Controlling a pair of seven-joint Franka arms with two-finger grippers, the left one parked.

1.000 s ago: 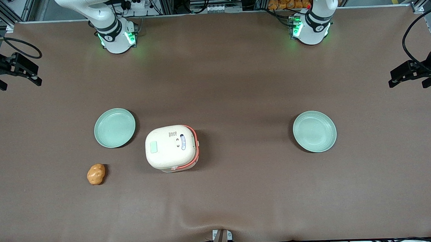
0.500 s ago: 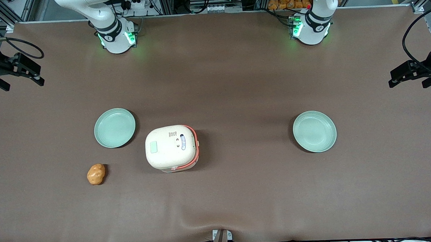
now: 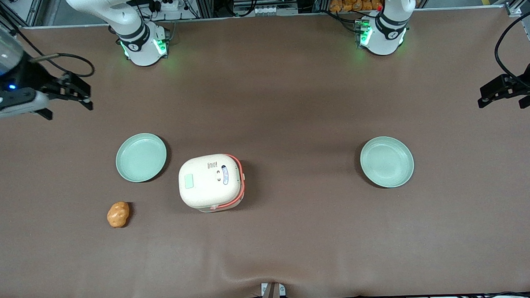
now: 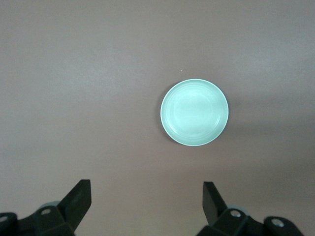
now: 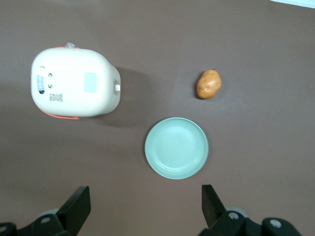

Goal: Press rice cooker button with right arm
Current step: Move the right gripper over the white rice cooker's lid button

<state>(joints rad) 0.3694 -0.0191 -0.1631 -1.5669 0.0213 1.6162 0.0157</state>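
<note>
The rice cooker (image 3: 210, 182) stands on the brown table, cream lid up, with an orange-red band and a blue oval label. The button (image 3: 188, 181) is a small pale-green patch on the lid, at the side toward the working arm's end. My right arm's gripper (image 3: 83, 94) is open and empty. It hangs high over the table toward the working arm's end, farther from the front camera than the cooker and well apart from it. The right wrist view shows the cooker (image 5: 74, 82) and its button (image 5: 90, 81) far below the open gripper (image 5: 145, 204).
A pale green plate (image 3: 141, 157) lies beside the cooker, between it and my gripper; it also shows in the right wrist view (image 5: 176, 147). A potato (image 3: 118, 214) lies nearer the front camera. A second plate (image 3: 386, 162) lies toward the parked arm's end.
My right gripper has swung in from the table's edge toward the middle, with more of the wrist now in the front view. The cooker, plates and potato have not moved.
</note>
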